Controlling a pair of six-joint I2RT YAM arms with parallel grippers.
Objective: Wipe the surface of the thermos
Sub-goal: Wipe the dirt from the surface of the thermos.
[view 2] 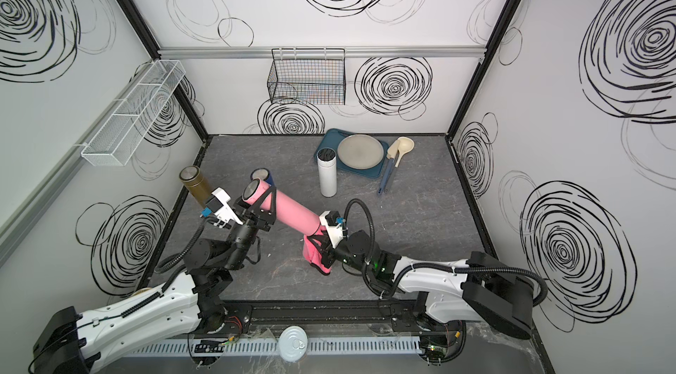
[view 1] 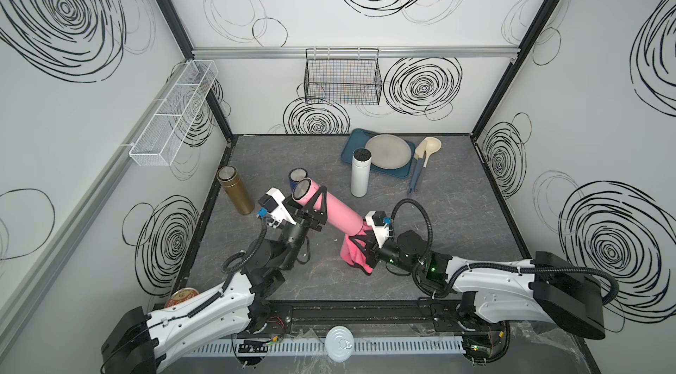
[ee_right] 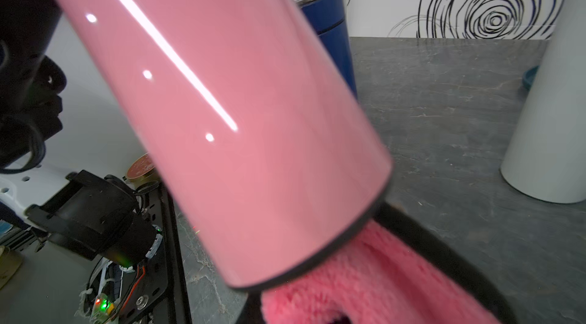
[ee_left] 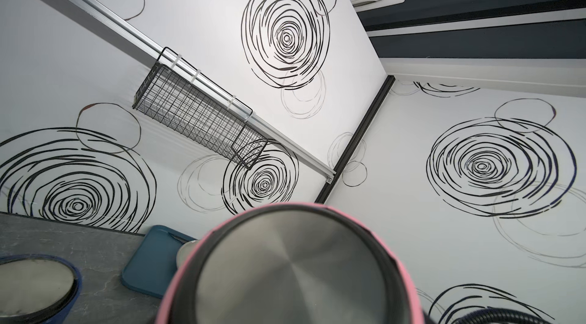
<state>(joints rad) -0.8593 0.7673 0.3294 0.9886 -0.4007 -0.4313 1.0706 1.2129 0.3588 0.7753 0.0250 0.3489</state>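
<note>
two grippers are busy. my left gripper (view 1: pixel 315 204) is clamped round the lid end of the pink thermos (view 1: pixel 338 213), holding it tilted over the middle of the table (view 1: pixel 439 215). my right gripper (view 1: pixel 360 244) is clenched on a pink cloth (view 1: pixel 351 255) that touches the thermos's lower end. a blue flask (view 1: pixel 297 175) stands just behind the raised end, a gold flask (view 1: pixel 236 191) stands to the left, and a white flask (view 1: pixel 360 172) stands near the middle by a tray (view 1: pixel 353 141).

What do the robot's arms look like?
The left arm and right arm have white shells, black joints and ribbed black cables. The left gripper and right gripper are black with triangular fingers, each beside a white camera mount. A green light glows on the right arm.
</note>
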